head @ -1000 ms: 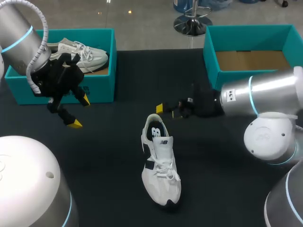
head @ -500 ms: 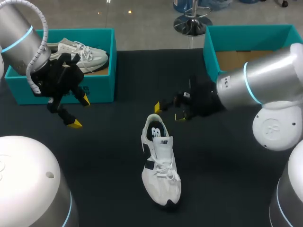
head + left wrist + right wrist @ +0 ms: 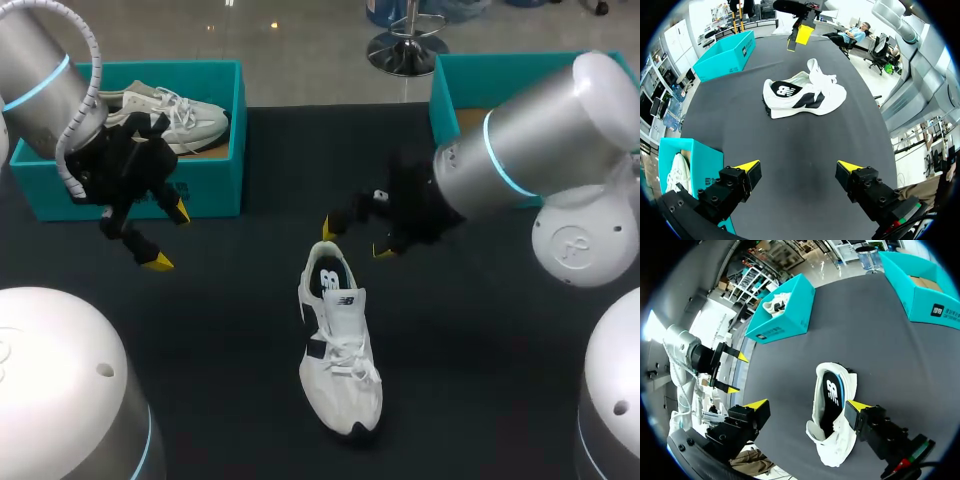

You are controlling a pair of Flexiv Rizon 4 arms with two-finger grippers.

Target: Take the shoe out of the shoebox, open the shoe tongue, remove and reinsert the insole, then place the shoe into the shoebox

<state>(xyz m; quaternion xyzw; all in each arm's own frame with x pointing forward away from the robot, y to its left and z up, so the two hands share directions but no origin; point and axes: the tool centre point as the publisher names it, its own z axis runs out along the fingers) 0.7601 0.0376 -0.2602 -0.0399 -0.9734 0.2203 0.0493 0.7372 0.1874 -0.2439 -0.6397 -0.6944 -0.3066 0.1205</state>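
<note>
A white shoe (image 3: 340,350) with black accents lies on the black table, heel toward the far side, its dark insole (image 3: 329,277) showing in the opening. My right gripper (image 3: 355,240) hangs open just beyond the heel, nothing between its fingers. In the right wrist view the shoe (image 3: 837,440) lies below and between the open gripper (image 3: 808,405), insole (image 3: 832,395) visible. My left gripper (image 3: 168,238) stands open in front of the left teal shoebox (image 3: 215,170). From the left wrist view the shoe (image 3: 805,92) lies well ahead of the open gripper (image 3: 799,167).
The left shoebox holds a second pale shoe (image 3: 175,115). A second teal shoebox (image 3: 450,85) with a bare cardboard floor stands at the far right, partly behind my right arm. Dark table (image 3: 220,340) surrounds the shoe.
My right arm has swung up and its gripper has shifted slightly left, staying open near the shoe's heel. The left arm and the shoe have not moved.
</note>
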